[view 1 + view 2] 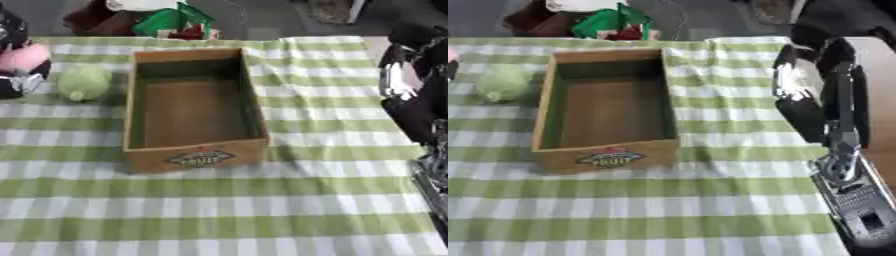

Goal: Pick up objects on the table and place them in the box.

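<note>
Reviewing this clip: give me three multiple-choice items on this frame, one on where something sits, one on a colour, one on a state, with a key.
1. Where is the pale green round object relative to the box?
A. Inside it
B. On the cloth at its left
C. On the cloth at its right

2. What colours is the tablecloth?
A. Green and white check
B. Plain red
C. Blue stripes

3. What is the state of the box?
A. Closed with a lid
B. Tipped on its side
C. Upright, open, nothing inside

Key: 1 B, the object lies outside the left wall; 2 A, the green and white squares cover the table; 3 C, the bare brown floor shows through the open top.
</note>
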`<state>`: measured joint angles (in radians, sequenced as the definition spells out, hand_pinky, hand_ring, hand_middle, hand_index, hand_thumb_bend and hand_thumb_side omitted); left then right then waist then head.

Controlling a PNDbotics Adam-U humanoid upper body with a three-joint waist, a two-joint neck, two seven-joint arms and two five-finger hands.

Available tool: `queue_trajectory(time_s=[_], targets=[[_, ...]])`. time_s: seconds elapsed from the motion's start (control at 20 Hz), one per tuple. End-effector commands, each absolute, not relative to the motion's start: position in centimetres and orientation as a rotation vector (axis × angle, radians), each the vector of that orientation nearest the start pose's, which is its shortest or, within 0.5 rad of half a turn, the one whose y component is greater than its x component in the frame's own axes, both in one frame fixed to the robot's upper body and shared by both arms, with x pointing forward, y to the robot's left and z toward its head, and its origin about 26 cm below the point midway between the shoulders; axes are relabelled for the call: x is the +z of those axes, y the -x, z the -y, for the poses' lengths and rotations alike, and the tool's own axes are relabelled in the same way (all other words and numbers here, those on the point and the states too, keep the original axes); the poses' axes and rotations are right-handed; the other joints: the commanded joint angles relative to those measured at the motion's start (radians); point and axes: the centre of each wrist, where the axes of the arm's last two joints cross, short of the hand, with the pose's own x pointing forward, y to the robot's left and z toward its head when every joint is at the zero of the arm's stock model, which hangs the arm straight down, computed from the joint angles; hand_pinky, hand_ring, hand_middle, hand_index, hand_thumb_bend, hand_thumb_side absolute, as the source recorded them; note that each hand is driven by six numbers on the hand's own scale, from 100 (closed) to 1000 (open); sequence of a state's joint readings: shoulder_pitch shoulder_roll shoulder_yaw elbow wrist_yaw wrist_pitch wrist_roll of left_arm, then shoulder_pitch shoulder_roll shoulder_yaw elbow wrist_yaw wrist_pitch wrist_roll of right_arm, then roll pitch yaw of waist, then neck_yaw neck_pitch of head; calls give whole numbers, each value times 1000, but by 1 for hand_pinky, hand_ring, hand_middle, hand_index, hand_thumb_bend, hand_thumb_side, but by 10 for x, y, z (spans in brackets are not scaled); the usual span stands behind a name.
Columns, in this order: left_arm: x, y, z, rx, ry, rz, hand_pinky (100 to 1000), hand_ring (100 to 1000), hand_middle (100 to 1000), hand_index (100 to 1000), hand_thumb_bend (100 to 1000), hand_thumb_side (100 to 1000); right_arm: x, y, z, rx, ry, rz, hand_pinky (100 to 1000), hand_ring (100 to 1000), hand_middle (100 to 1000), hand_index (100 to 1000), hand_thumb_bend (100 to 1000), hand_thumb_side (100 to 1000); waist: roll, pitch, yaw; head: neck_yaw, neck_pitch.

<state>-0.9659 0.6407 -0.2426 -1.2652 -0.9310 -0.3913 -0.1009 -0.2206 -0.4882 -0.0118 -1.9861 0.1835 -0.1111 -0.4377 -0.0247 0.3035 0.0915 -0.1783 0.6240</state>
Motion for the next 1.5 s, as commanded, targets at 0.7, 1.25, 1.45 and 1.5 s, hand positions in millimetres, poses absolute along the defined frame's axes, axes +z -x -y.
queue_trajectory(time_s=[0.7, 1.25, 1.45, 1.5], targets=[[346, -446, -196, 1813, 1234, -2559, 100, 355, 318, 314, 100, 351, 205, -292, 293, 179, 682, 2435, 757, 788, 729, 804, 100, 489, 5, -27, -28, 30, -10], [307, -451, -97, 1807, 996, -2627, 100, 340, 302, 307, 100, 307, 211, -294, 290, 177, 663, 2465, 756, 788, 730, 803, 100, 488, -3, -13, -47, 49, -31], [283, -450, -77, 1872, 979, -2621, 100, 339, 301, 307, 100, 300, 212, -295, 289, 176, 657, 2470, 757, 788, 730, 803, 100, 488, -4, -8, -50, 65, -42], [279, -451, -74, 1888, 984, -2613, 100, 340, 301, 308, 100, 299, 212, -295, 289, 176, 656, 2470, 757, 788, 730, 803, 100, 488, -4, -7, -51, 67, -43]])
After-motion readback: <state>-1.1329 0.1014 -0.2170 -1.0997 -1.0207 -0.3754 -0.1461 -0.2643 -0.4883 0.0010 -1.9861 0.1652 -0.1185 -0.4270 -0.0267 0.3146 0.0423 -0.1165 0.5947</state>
